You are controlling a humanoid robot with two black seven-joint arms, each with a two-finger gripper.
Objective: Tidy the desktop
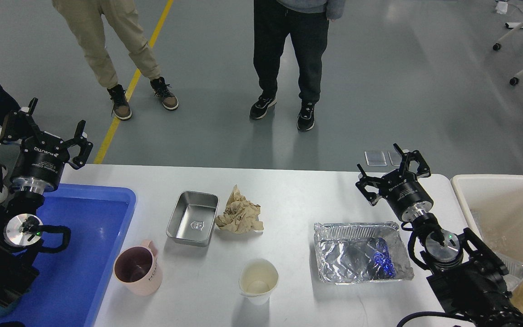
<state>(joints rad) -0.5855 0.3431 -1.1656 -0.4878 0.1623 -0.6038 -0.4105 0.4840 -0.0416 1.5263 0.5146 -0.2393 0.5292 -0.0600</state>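
The white desktop (pixel 288 190) carries a metal tin (pixel 192 218), a crumpled brown paper (pixel 239 212), a pink mug (pixel 138 268), a white paper cup (pixel 258 280) and a foil tray (pixel 361 252). My left gripper (pixel 46 129) hovers open above the far left corner, over the blue tray's far edge, with nothing between its fingers. My right gripper (pixel 393 170) stands open and empty over the far right of the desktop, just beyond the foil tray.
A blue plastic tray (pixel 89 236) lies at the left end. A cream bin (pixel 506 213) stands off the right end. Three people's legs (pixel 288 68) stand on the floor beyond the far edge. Two small clear pieces (pixel 376 158) lie on the floor beyond the far edge.
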